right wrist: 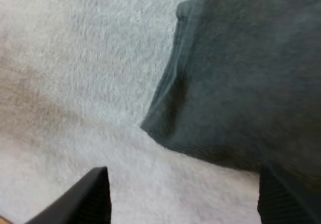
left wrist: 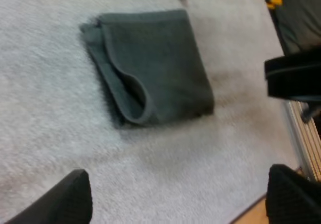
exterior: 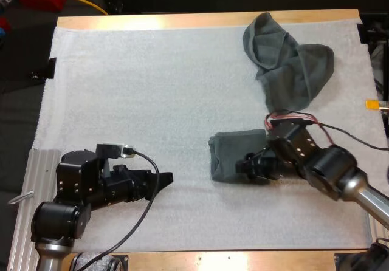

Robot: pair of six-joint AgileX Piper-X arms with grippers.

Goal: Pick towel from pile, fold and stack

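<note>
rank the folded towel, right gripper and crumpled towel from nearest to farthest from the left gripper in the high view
1. folded towel, mid-mat, right of left gripper
2. right gripper, over that towel's right part
3. crumpled towel, far right corner

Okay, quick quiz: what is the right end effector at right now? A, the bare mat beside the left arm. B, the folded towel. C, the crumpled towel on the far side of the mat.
B: in the high view the right end effector is at the edge of the folded towel, while the crumpled towel lies apart from it, toward the table's far side.
</note>
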